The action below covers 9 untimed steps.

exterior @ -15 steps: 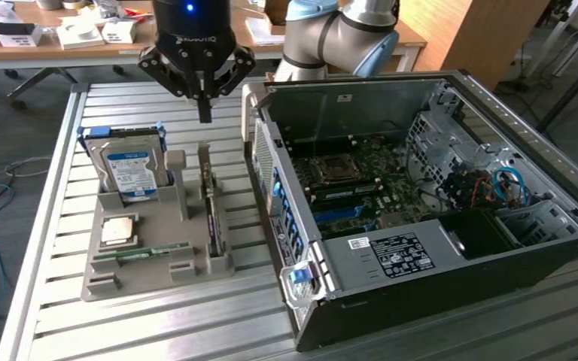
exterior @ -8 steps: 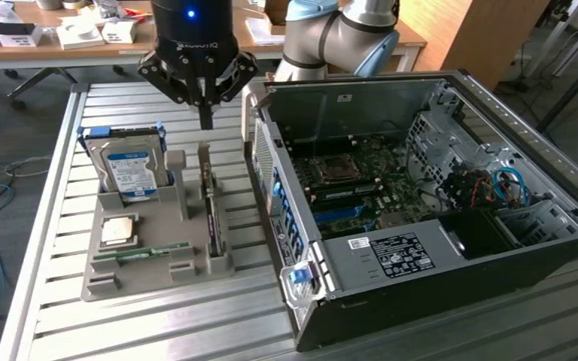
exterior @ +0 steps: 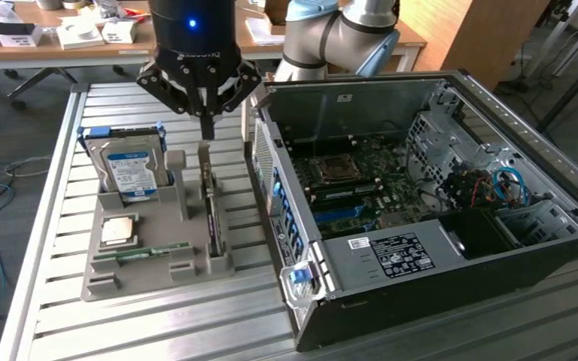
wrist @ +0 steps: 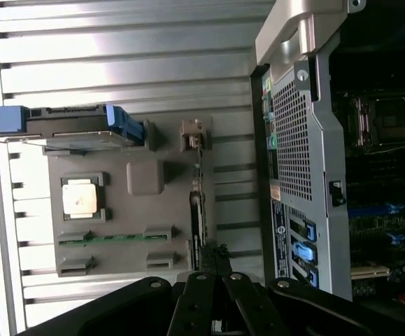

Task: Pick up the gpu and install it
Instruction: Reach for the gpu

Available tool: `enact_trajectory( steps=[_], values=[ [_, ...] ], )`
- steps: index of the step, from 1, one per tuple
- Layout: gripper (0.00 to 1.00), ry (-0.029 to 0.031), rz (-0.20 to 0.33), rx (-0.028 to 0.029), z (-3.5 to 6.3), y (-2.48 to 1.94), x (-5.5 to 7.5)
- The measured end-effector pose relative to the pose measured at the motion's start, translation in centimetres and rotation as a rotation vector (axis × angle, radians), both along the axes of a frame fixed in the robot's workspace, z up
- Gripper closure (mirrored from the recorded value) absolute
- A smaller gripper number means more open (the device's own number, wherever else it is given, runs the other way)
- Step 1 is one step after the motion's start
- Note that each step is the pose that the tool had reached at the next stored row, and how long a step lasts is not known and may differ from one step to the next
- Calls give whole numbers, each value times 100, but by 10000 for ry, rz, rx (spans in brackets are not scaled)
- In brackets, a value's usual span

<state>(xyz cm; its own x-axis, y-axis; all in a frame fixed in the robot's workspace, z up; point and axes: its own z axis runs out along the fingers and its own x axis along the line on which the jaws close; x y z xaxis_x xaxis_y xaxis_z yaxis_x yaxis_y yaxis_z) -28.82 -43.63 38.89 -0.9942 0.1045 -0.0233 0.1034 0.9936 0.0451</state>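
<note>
gripper (exterior: pixel 207 134) hangs straight down over the grey holder tray (exterior: pixel 138 280), jaws pressed together into one narrow tip, nothing pinched that i can see; the tip sits just above the near-the-arm end of the gpu (exterior: pixel 211 210), lined up with the card's long edge, likely so the fingers can come down astride the thin board; gpu stands on its edge in a slot of the tray, held upright between small posts, which leaves its top edge free to grab from above; not lifted, not in the computer case (exterior: pixel 450 297); whether the tip touches the card i cannot tell, looks just apart; hard drive (exterior: pixel 130 171) stands upright in its own cradle on the exterior view's left of the gpu; a square processor chip (exterior: pixel 118 229) lies flat in a pocket and a green memory stick (exterior: pixel 153 251) lies in a groove below it, both well clear of the gripper; case lies on its side just beside the tray, side panel off, so the board and its blue slot (exterior: pixel 348 213) face up for a card to go in from above; all of it sits on a slatted metal table (exterior: pixel 168 331); judged stage: approach over the gpu, pick not made, install not begun.
</note>
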Motion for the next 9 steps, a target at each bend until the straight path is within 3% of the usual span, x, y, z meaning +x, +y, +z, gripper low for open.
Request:
enact_trajectory(
  steps=[3,9],
  values=[
    [89,0,1,0,0,-48,-3],
    [89,1,1,-1,-2,-51,-39]
  ],
)
